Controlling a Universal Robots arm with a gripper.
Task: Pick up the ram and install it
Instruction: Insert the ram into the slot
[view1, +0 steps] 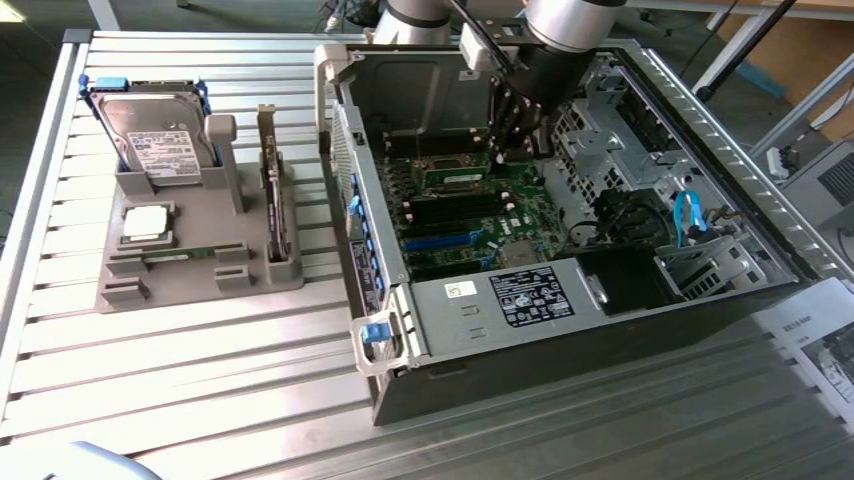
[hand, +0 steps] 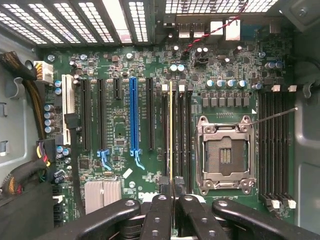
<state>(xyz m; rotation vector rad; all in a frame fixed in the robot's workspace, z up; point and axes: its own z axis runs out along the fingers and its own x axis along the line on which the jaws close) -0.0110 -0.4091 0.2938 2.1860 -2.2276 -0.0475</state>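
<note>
The hand (hand: 172, 200) is clamped on the ram (hand: 171, 130), held edge-on over the memory slots (hand: 187, 130) beside the CPU socket (hand: 225, 155). Slight tilt or offset would likely jam it against a slot wall.

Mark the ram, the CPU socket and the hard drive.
ram (hand: 171, 130): wrist view, on its thin edge, seen edge-on.
CPU socket (hand: 224, 156): wrist view, on the middle of the empty pin field.
hard drive (view1: 150, 135): exterior view, on its silver lid.
</note>
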